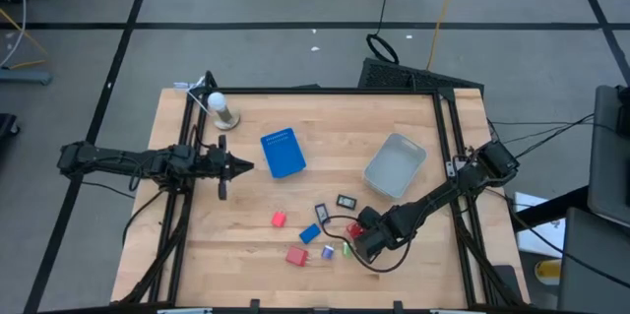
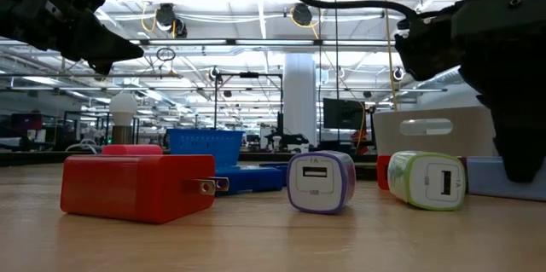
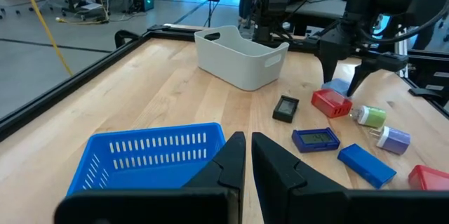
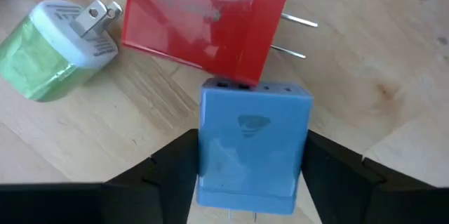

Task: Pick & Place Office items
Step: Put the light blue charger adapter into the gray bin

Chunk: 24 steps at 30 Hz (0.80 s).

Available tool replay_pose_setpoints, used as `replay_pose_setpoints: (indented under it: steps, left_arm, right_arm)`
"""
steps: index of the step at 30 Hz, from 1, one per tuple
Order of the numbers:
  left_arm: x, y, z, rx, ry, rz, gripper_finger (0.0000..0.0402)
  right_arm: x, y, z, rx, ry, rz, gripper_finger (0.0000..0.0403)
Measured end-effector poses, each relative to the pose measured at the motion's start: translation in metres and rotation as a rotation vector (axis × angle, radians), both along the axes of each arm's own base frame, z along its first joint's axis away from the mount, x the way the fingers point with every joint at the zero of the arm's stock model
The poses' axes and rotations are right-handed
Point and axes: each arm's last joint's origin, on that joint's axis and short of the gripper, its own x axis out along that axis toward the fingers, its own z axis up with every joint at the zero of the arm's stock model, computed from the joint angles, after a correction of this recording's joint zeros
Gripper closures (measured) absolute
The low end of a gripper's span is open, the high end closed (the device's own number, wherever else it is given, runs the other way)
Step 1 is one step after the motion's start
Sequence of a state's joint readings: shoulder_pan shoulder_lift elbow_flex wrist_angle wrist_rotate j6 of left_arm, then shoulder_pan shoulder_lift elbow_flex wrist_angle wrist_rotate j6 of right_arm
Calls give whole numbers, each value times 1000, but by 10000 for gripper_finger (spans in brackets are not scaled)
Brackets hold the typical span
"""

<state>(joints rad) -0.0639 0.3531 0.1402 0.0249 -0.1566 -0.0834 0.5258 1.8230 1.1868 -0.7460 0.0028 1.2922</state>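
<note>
The right gripper [image 4: 245,175] is straddling a light-blue charger [image 4: 251,147] beside the grey bin [image 1: 396,166], its jaws now clamped; next it needs a lift. The left gripper [image 3: 247,161] is clenched empty near the blue basket [image 3: 151,155]. Showing: three red plugs, about three blue pieces, one green, one purple, one black.

Basket [image 1: 283,153] lies left of bin [image 1: 395,166], chargers [image 1: 297,255] nearer the front.

left end effector [image 3: 247,155] closed, right end effector [image 4: 249,157] parted
</note>
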Motion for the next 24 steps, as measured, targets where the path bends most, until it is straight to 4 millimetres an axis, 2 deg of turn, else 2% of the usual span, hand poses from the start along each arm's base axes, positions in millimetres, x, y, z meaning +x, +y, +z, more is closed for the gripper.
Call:
replay_pose_setpoints:
  steps: [6,10,20,24]
  left_arm:
    - [0,0,0,0,0,-2,376]
    - [0,0,0,0,0,-3,376]
    - [0,0,0,1,-1,-2,376]
    - [0,0,1,9,-13,-1,376]
  right_arm:
    - [1,1,0,8,-9,31,201]
    - [-2,1,9,-7,-59,71,201]
    - [-21,9,64,-98,-344,185,201]
    - [-29,18,90,-170,-536,377,201]
